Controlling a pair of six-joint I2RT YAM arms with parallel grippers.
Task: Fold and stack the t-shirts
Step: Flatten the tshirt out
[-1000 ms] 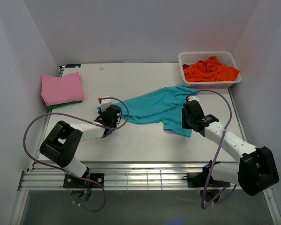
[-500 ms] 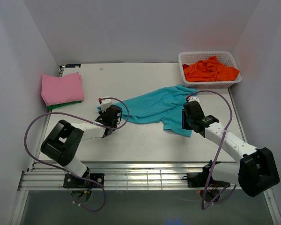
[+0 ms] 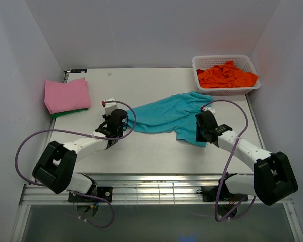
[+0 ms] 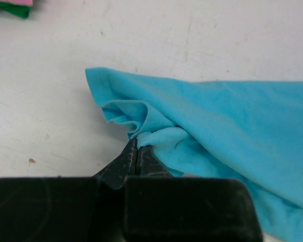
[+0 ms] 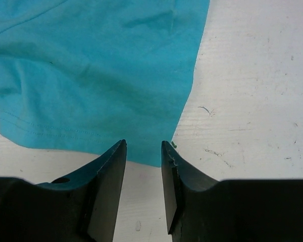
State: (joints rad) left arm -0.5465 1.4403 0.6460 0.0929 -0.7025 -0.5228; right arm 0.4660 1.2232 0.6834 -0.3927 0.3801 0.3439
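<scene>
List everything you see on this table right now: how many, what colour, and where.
teal t-shirt: one, teal, lying crumpled mid-table
pink t-shirt: at least one, pink, folded, far left
green t-shirt: one, green, folded under the pink, only its edge showing
orange t-shirts: a heap, number unclear, orange, inside the basket
basket: one, white, far right corner
table: one, off-white, under everything
left gripper: one, black, shut on the teal t-shirt's left edge
right gripper: one, black, open, at the teal t-shirt's near right corner
</scene>
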